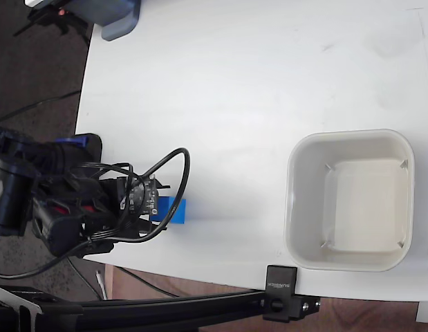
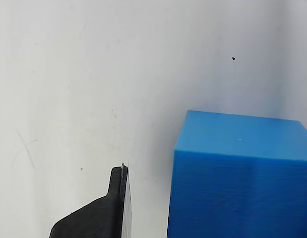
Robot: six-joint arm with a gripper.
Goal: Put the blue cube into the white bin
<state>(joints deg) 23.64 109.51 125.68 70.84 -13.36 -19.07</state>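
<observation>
Cube (image 1: 174, 211): on the worktop (image 1: 227, 97), lower left in the fixed view, well apart from the bin (image 1: 351, 199).
Gripper (image 1: 153, 200): at the cube, spread; wrist view shows one finger (image 2: 106, 210) clear of it.

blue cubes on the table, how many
1: the blue cube sits near the table's lower-left edge in the fixed view, right at the gripper. None shows in the white bin.
</observation>
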